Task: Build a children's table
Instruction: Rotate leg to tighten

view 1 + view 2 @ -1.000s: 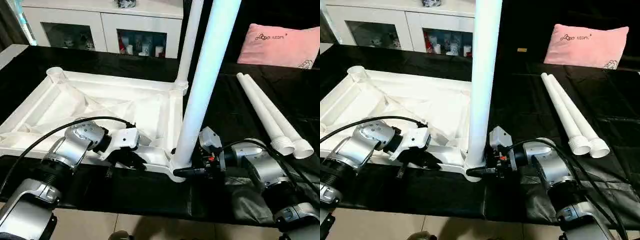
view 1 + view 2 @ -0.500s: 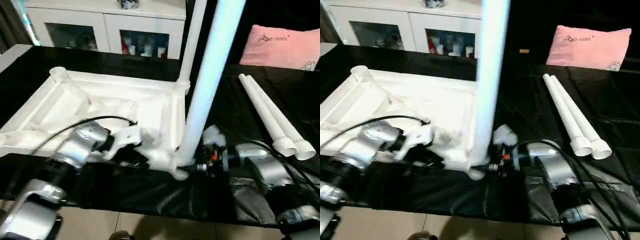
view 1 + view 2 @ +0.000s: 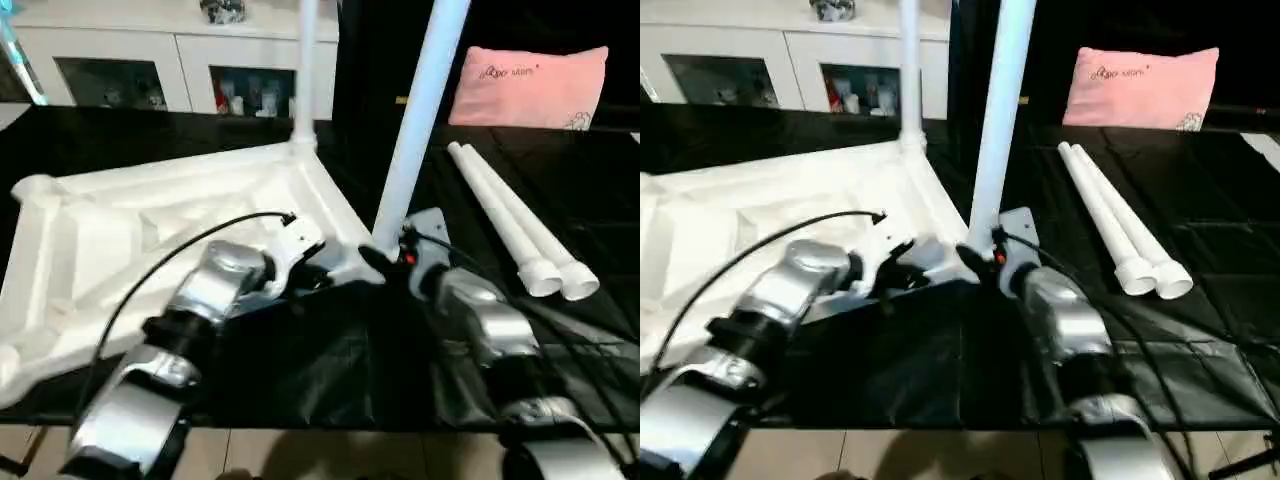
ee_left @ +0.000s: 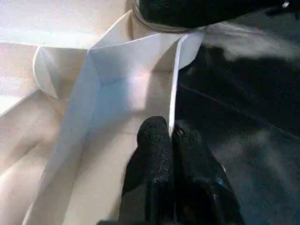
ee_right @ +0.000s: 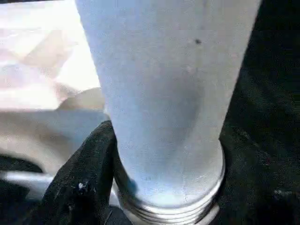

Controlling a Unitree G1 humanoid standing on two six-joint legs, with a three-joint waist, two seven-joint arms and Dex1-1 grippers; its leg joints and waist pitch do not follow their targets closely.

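The white tabletop (image 3: 150,215) lies ribbed side up and skewed on the black cloth. One leg (image 3: 305,70) stands in its far corner socket. A second upright leg (image 3: 420,120) rises from the corner nearest my arms. My left gripper (image 3: 322,278) is shut on the tabletop's thin rim (image 4: 176,79), one black finger (image 4: 154,150) on each side of it. My right gripper (image 3: 383,262) clasps the base of the near leg (image 5: 164,93), a black finger (image 5: 82,187) pressed against its side. Two loose legs (image 3: 510,225) lie side by side on the right.
A pink pillow (image 3: 530,85) rests at the back right. A white cabinet with glass doors (image 3: 150,60) stands behind the table. Black cloth (image 3: 330,370) covers the surface up to its front edge, with floor tiles below.
The tabletop has swung round on the cloth, and its corner with the near leg has been pushed away from me. Both arms reached forward with it. The camera has also shifted.
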